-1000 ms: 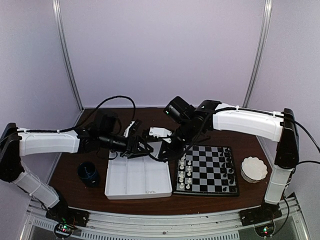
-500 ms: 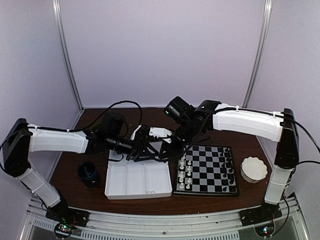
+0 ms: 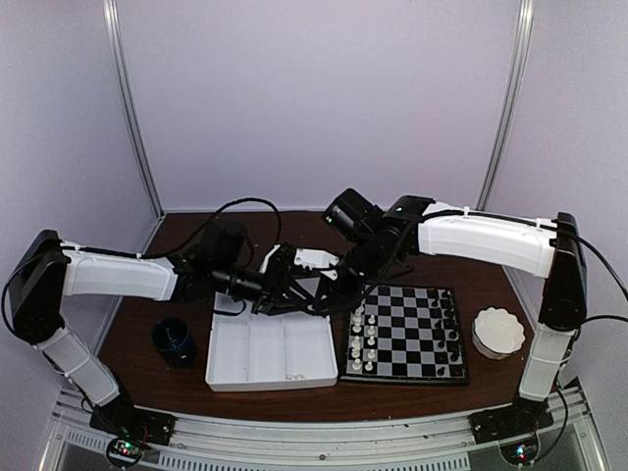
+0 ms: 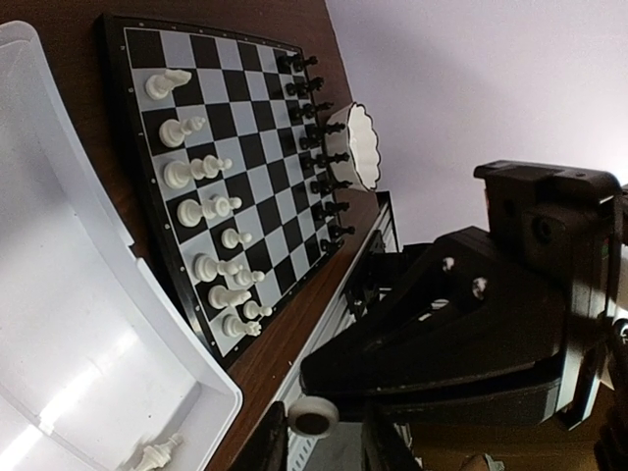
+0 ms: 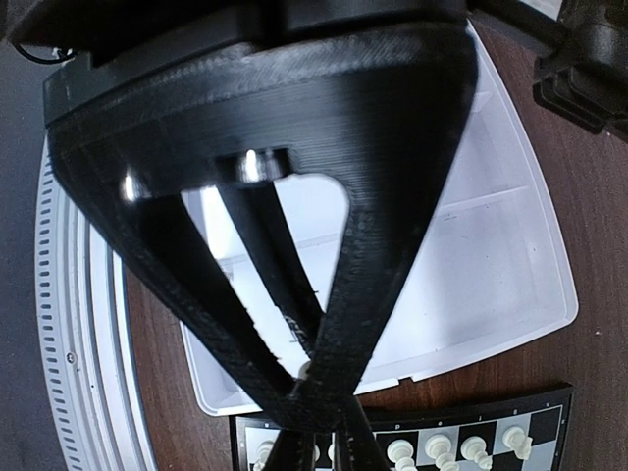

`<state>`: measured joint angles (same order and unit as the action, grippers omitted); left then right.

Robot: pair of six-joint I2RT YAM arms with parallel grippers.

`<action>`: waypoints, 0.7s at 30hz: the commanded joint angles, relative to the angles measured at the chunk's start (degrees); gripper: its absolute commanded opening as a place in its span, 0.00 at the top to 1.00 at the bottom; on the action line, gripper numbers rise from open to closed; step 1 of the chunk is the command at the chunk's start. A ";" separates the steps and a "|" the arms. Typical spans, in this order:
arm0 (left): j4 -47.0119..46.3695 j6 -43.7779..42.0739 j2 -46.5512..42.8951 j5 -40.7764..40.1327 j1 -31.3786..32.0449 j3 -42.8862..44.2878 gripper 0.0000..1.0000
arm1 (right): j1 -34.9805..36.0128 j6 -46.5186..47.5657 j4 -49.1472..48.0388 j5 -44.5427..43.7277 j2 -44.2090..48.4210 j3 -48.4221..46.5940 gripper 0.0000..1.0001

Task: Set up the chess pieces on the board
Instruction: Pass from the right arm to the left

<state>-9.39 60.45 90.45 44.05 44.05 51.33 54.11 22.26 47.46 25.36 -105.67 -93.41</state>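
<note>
The board (image 3: 404,379) lies right of centre, with white chess pieces (image 3: 363,334) on its left columns and black pieces (image 3: 449,324) along its right edge. My right gripper (image 3: 329,297) hangs above the gap between tray and board, shut on a small white piece (image 5: 306,370). In the left wrist view that piece's round base (image 4: 312,420) shows between my left gripper's (image 4: 322,446) spread fingers, which do not touch it. My left gripper (image 3: 306,299) reaches in from the left, open. A few white pieces lie in the tray.
A white compartmented tray (image 3: 255,353) sits left of the board. A dark blue cup (image 3: 174,339) stands left of the tray. A white scalloped bowl (image 3: 498,331) stands right of the board. The two grippers are tip to tip.
My left arm has moved right, bringing its gripper up to the right gripper's tip. The right arm has barely moved.
</note>
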 commanded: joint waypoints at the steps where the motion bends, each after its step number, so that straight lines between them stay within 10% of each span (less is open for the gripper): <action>1: -3.95 0.84 1.19 1.49 0.33 1.37 0.74 | 0.05 -0.45 -0.33 -0.86 0.83 -1.16 0.99; 21: -15.64 7.79 3.37 2.35 0.30 -1.23 0.85 | -0.01 -2.52 -1.23 -1.32 2.25 -1.04 0.96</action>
<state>-17.19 66.94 94.08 45.25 43.94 50.35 53.78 20.71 48.77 23.86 -105.65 -93.41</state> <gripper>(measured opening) 0.162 0.047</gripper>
